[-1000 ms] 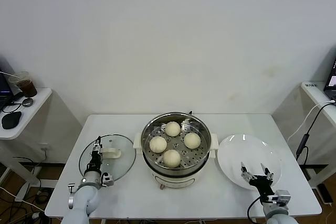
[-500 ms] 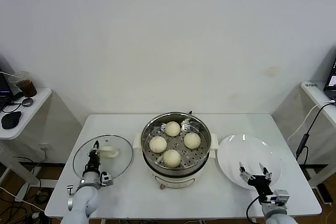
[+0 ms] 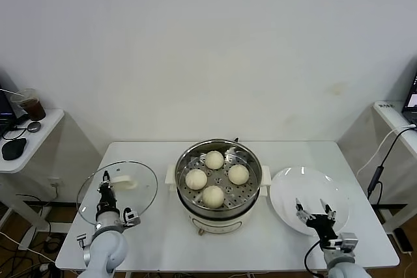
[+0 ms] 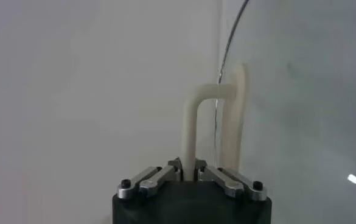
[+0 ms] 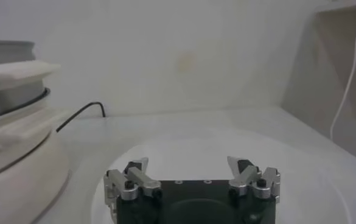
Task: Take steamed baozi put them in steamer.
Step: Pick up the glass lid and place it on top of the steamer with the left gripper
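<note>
At table centre I see the steamer (image 3: 219, 183) holding four baozi (image 3: 214, 196); glass lid (image 3: 118, 191) lies at 9 o'clock, its handle pinched by my left gripper (image 3: 106, 191). Right gripper (image 3: 315, 211) gapes empty over the plate (image 3: 309, 198).

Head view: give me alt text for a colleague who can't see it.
Four steamed baozi sit on the perforated tray inside the steamer at table centre. The left tool is shut on the glass lid's white handle, lid tilted up; the right tool hangs open over the white plate.
</note>
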Robot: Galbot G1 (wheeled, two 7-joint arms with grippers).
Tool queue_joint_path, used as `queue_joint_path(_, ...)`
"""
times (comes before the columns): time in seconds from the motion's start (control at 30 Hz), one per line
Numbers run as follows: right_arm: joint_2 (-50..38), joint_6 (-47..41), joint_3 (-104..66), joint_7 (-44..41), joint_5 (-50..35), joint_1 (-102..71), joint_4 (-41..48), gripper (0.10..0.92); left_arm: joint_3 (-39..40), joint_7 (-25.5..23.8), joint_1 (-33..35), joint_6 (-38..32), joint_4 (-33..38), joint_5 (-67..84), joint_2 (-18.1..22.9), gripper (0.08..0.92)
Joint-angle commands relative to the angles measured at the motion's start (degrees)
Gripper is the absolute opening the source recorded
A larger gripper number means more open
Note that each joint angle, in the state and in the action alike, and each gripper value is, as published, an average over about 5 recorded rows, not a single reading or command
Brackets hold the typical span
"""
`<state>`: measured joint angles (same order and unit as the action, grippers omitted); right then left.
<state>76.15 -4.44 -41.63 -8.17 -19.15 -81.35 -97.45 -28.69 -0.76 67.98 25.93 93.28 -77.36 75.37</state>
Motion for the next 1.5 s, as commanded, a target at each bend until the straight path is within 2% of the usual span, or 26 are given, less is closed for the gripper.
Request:
queue_joint_path(0.03, -0.12, -0.56, -0.56, 0.04, -0.05, -0.35, -1.27, 0.823, -1.11, -10.61, 2.29, 12.61, 13.82, -7.08, 2.71, 0.17)
queue_joint_path(0.17, -0.12, -0.63, -0.64, 0.07, 0.06, -0.72, -1.69, 0.823, -0.72, -14.73, 2.85, 13.56, 18.34, -10.38, 4.69, 0.17)
queue_joint_path(0.37, 0.06, -0.59, -1.04, 0.01, 0.24, -1.01, -1.94, 0.823, 0.13, -16.34, 4.34, 13.58, 23.12, -14.84, 8.59, 0.17)
queue_joint_path(0.57, 0.22, -0.5, -1.38, -0.08, 0.29, -1.22, -1.81, 0.823, 2.64, -19.26, 2.93, 13.61, 25.34, -17.02, 9.19, 0.17)
queue_joint_path(0.87, 1.22, -0.61, -1.54, -0.14, 1.39, -1.01, -1.33, 0.823, 12.48, -20.32, -0.58, 13.6, 22.35, -19.73, 11.4, 0.17)
queue_joint_path(1.2, 1.58, -0.73, -2.61, -0.23, 2.0, -1.14, -0.91, 0.823, 23.6, -22.82, -3.25, 13.65, 23.27, -15.73, 12.69, 0.17)
queue_joint_path(1.5, 1.84, -0.63, -2.82, -1.04, 2.83, -1.72, -1.11, 0.823, 30.65, -22.64, -8.76, 13.69, 18.39, -13.11, 13.65, 0.17)
